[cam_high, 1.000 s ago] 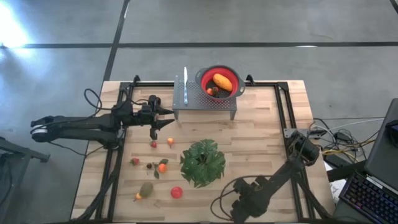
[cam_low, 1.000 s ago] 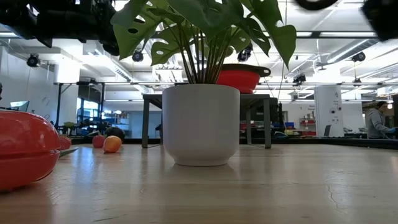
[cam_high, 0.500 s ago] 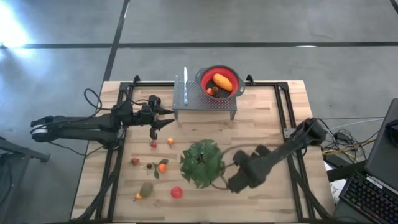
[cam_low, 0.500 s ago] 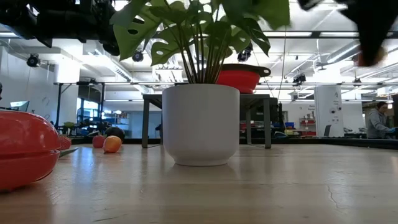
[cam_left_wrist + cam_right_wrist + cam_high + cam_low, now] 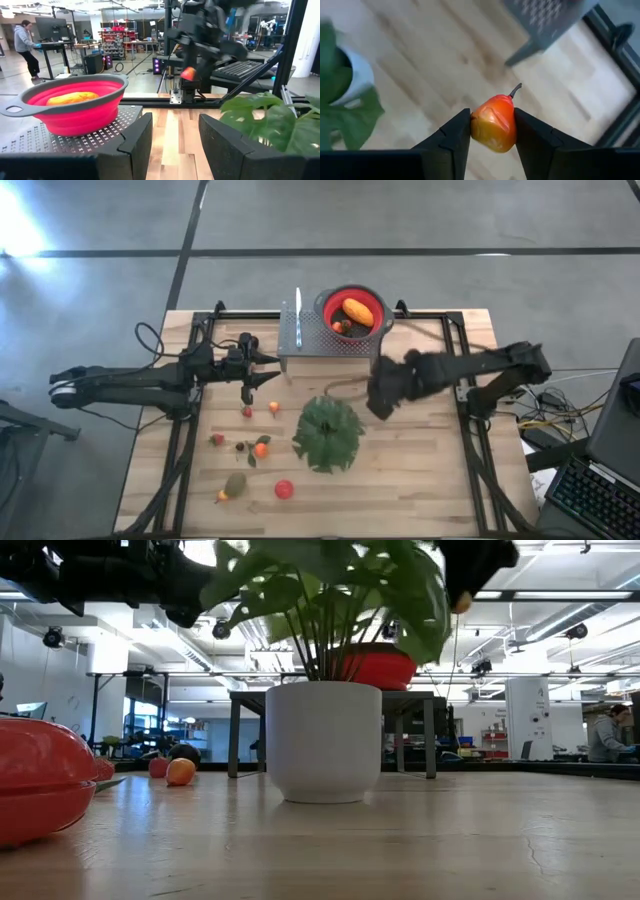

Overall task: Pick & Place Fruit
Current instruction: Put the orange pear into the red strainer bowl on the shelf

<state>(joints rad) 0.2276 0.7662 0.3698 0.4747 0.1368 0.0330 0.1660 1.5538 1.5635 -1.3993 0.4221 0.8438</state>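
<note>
My right gripper (image 5: 492, 121) is shut on a red-orange pear-shaped fruit (image 5: 493, 129). In the high view it hovers (image 5: 384, 396) right of the leafy plant (image 5: 327, 435), just near of the grey perforated stand (image 5: 330, 342). The red colander bowl (image 5: 355, 312) sits on that stand and holds a yellow-orange oblong fruit (image 5: 357, 311) and a darker one (image 5: 343, 326). My left gripper (image 5: 175, 145) is open and waits left of the stand (image 5: 262, 371). Several small fruits lie on the wood left of the plant, among them a red one (image 5: 285, 489) and an olive one (image 5: 235, 485). My right gripper pinches the pear-shaped fruit by its two sides (image 5: 476, 125) between the two fingers, coming from above and pointing down. The fruit is lifted clear of the table. Its stem (image 5: 516, 90) points away from the wrist.
A knife (image 5: 298, 318) lies on the stand's left part. The plant's white pot (image 5: 322, 740) stands mid-table. Black frame rails (image 5: 452, 360) run along the table's left and right sides. Bare wood lies right of the plant (image 5: 420, 460). A person (image 5: 25, 42) stands in the room beyond.
My right arm has swung from the table's near edge toward the far edge, passing the plant's right side and rising toward the stand, with the fruit held shut in its fingers throughout. The plant's leaves have shifted as it passed.
</note>
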